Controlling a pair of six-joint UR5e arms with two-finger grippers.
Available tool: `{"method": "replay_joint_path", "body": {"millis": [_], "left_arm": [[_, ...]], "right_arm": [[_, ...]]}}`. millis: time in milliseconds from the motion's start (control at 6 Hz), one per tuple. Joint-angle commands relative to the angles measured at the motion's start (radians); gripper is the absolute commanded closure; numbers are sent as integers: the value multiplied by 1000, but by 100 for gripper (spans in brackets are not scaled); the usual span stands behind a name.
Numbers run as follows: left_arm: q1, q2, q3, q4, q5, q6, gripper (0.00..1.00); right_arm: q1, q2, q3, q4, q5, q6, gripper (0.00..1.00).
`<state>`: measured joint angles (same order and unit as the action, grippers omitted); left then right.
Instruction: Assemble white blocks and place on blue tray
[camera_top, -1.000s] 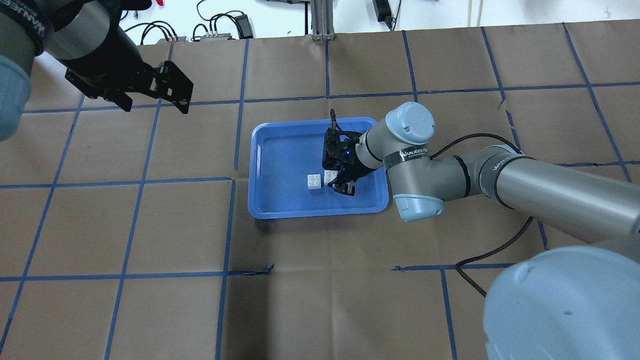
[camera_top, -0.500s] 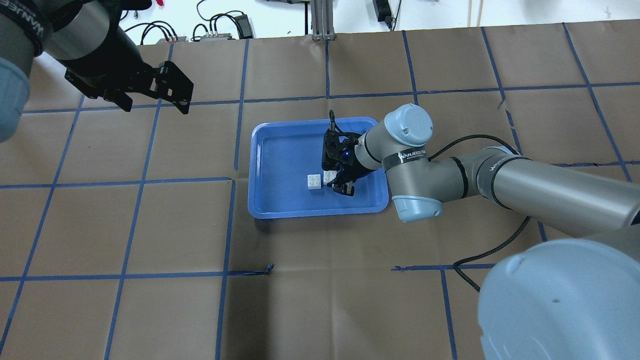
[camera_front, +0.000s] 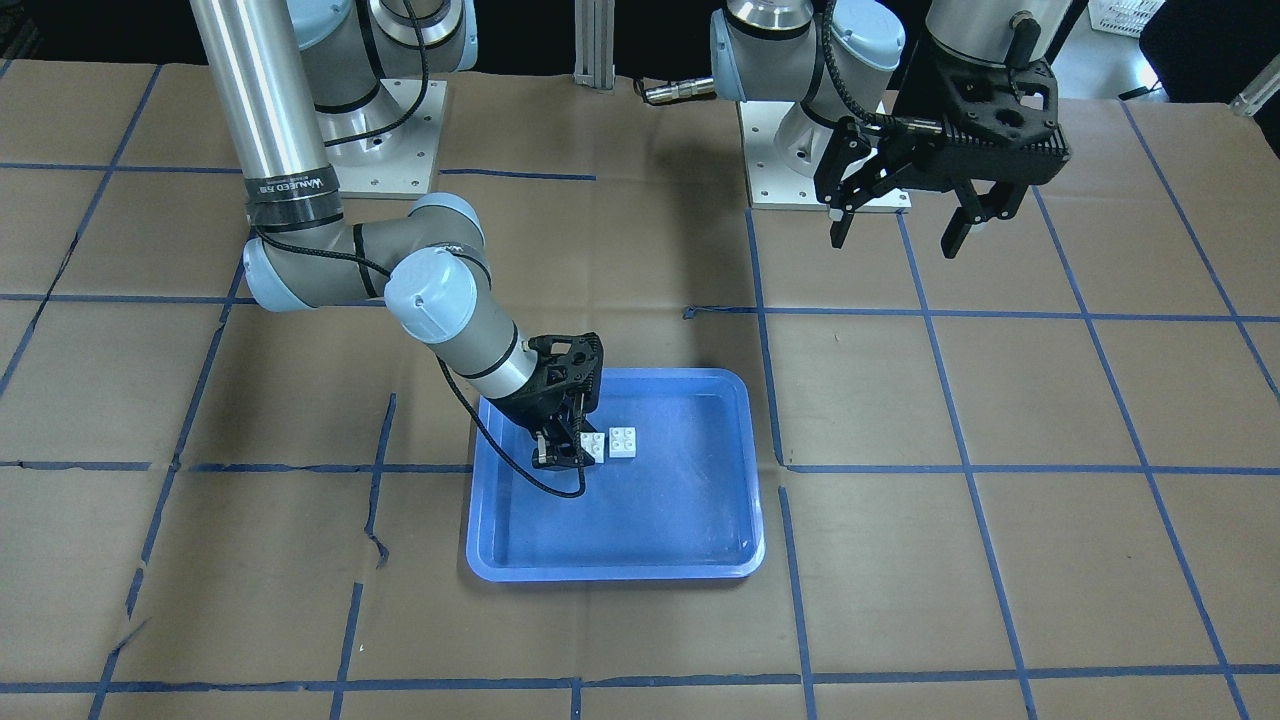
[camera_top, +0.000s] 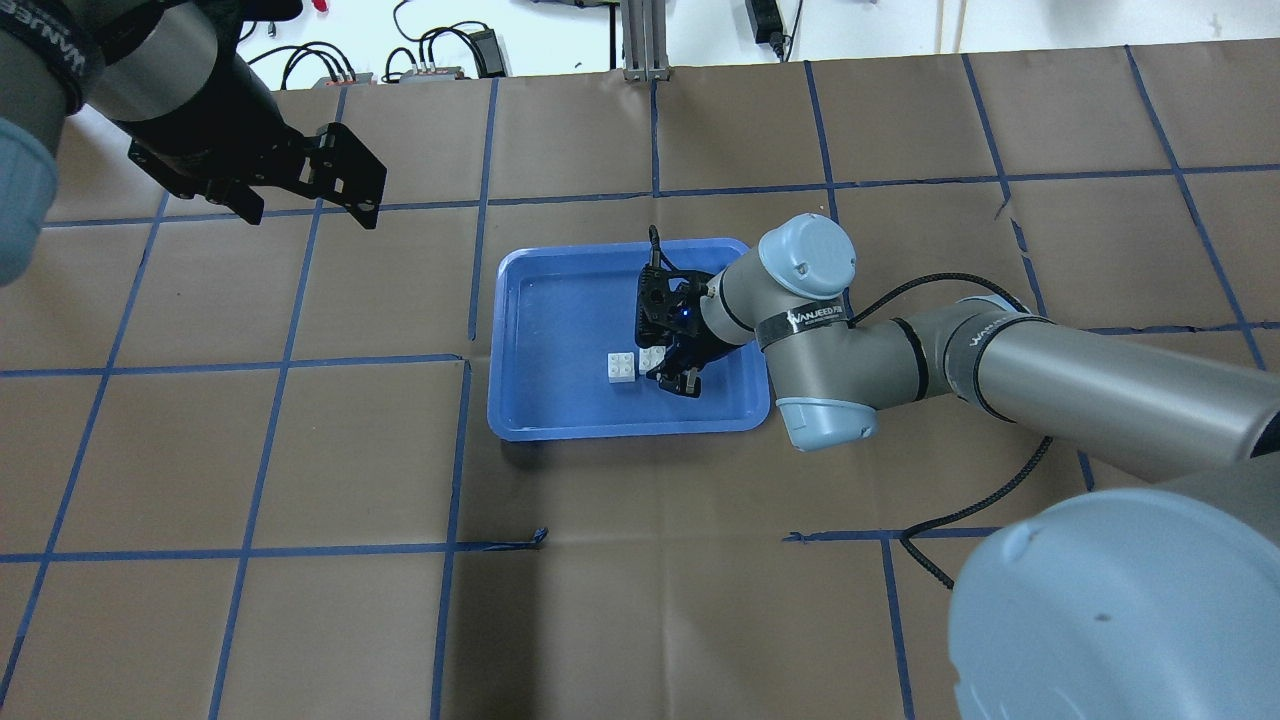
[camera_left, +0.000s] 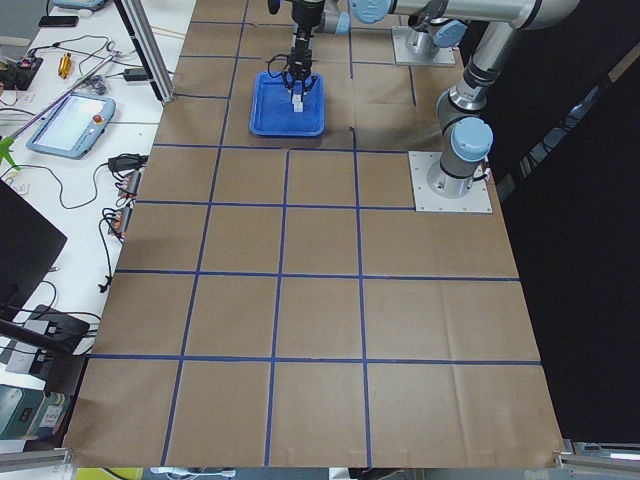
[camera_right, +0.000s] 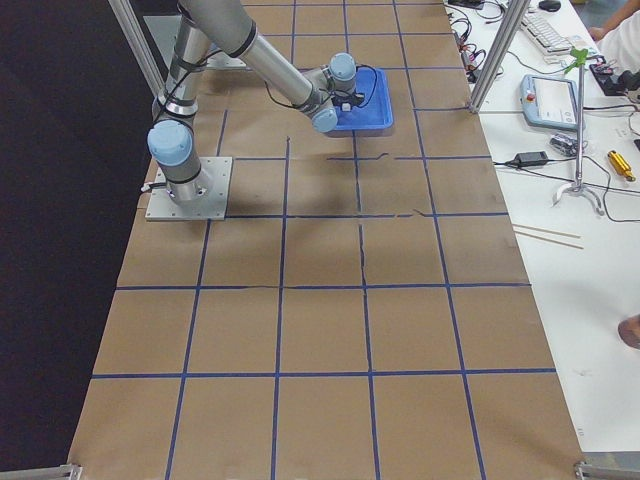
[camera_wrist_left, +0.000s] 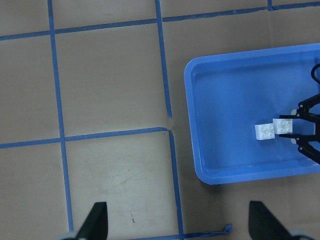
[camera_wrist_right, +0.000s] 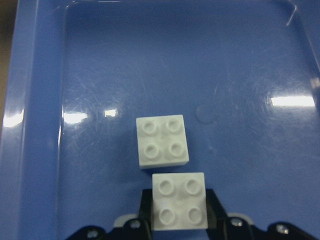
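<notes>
The right hand (camera_top: 668, 372) gripped one white block (camera_wrist_right: 179, 207) inside the blue tray (camera_wrist_right: 30, 125); the second block (camera_wrist_right: 162, 141) lay just above it in the wrist frame. The left hand (camera_front: 893, 238) hung open, far off.

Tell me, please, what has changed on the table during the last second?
The right gripper, shut on one white block, shifted slightly toward the robot's left. The blue tray and the loose white block slid the same way with it. The left gripper stayed open, in place; the blocks remain side by side.
</notes>
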<state>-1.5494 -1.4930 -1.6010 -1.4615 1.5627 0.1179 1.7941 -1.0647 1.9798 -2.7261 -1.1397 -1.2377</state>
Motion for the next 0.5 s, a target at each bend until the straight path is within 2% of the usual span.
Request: {"method": "replay_joint_path", "body": {"millis": [0, 333], "left_arm": [[8, 0, 0, 0, 5, -9, 1], [9, 7, 1, 3, 10, -17, 1]], "right_arm": [[1, -3, -1, 2, 0, 4, 74], [1, -3, -1, 2, 0, 6, 75]]}}
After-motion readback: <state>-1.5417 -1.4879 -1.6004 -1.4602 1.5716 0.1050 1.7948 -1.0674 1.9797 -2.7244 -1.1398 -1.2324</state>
